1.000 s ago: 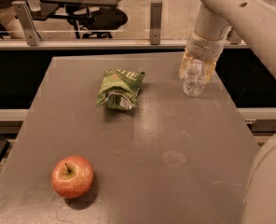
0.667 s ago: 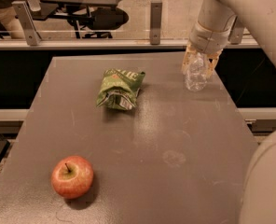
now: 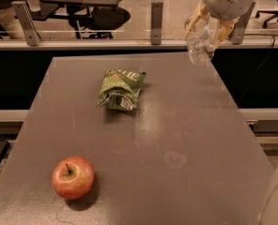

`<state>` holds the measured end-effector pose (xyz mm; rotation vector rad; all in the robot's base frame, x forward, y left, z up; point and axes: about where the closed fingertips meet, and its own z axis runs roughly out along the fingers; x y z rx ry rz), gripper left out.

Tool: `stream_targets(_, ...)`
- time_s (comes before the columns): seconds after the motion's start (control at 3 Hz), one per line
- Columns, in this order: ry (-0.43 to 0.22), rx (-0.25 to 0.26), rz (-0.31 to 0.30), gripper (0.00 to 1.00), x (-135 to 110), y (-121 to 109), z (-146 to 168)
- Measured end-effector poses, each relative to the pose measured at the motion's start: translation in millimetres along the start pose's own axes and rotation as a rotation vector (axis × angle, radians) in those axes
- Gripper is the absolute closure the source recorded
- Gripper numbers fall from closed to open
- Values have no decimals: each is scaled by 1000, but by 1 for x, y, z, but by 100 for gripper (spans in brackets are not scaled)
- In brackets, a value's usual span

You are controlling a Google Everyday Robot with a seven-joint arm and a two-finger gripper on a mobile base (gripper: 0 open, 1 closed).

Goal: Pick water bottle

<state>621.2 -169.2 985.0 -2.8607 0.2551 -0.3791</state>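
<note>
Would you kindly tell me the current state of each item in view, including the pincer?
pincer: above the far right corner of the table, shut on the water bottle.
water bottle: gripped, apparently held clear of the table.
chip bag: crumpled, lying flat around mid-table.
apple: whole, stem up, resting on the near left of the table.

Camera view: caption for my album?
Gripper holds the water bottle above the table's far edge; snack bag and apple lie nearer.
</note>
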Motion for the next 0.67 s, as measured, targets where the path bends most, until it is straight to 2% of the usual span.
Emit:
stream_targets(0.33,25,43,-40,100,-7,-10,-27)
stream_targets(0.67,57,62,-41,100,3,-17,-24)
